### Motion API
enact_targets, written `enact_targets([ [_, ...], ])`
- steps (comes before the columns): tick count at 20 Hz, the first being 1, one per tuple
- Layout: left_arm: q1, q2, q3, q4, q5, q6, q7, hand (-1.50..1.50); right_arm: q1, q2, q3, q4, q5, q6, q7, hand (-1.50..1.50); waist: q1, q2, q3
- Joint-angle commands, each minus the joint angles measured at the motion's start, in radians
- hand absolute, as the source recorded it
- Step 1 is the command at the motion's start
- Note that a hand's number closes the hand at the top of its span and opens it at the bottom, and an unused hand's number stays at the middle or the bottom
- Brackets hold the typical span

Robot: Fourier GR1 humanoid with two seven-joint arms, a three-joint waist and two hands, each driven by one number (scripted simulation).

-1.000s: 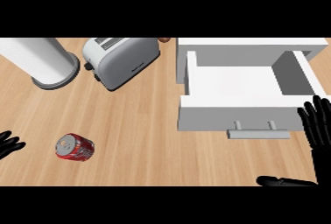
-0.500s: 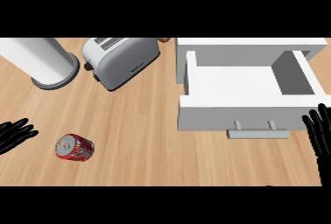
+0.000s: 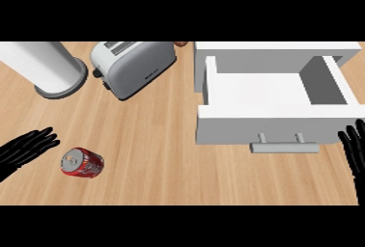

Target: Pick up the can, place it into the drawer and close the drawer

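A white toaster [image 3: 135, 65] and a tall white cylinder on a grey base [image 3: 44, 67] stand at the far left of the wooden surface [image 3: 157, 159], while the white drawer [image 3: 274, 103] sits pulled open at right, its handle [image 3: 285, 146] facing the near edge. Nothing lies between the left hand [image 3: 27, 147] and the red can [image 3: 81, 163] — the can stands upright just beside the straight, spread fingers, not touching them. The right hand [image 3: 354, 149], also open with fingers up, shows at the right edge — near the drawer's front corner.
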Motion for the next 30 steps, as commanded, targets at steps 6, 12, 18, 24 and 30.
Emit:
enact_targets([
  [6, -0.079, -0.103, 0.024, 0.158, -0.279, -0.081, -0.166, -1.5, -0.099, -0.012, -0.029, 0.06, -0.003, 0.006, 0.034, -1.5, 0.002, 0.001, 0.0],
  [12, -0.119, -0.083, 0.046, 0.298, -0.437, -0.107, -0.355, -1.5, -0.028, -0.016, -0.039, 0.001, -0.03, 0.048, 0.032, -1.5, -0.009, 0.002, -0.002],
  [18, -0.134, -0.023, 0.017, 0.404, -0.541, -0.048, -0.511, -1.5, -0.013, -0.005, -0.048, 0.006, -0.024, 0.051, 0.001, -1.5, -0.009, 0.002, -0.002],
  [24, -0.156, -0.024, -0.093, 0.475, -0.646, 0.067, -0.631, -1.5, -0.058, 0.049, 0.016, 0.078, 0.084, -0.004, -0.045, -1.5, -0.004, 0.004, -0.002],
  [30, -0.213, 0.001, -0.18, 0.65, -0.712, 0.161, -0.754, -1.5, -0.054, 0.019, -0.022, 0.028, 0.008, 0.029, 0.005, -1.5, -0.018, 0.006, -0.003],
])
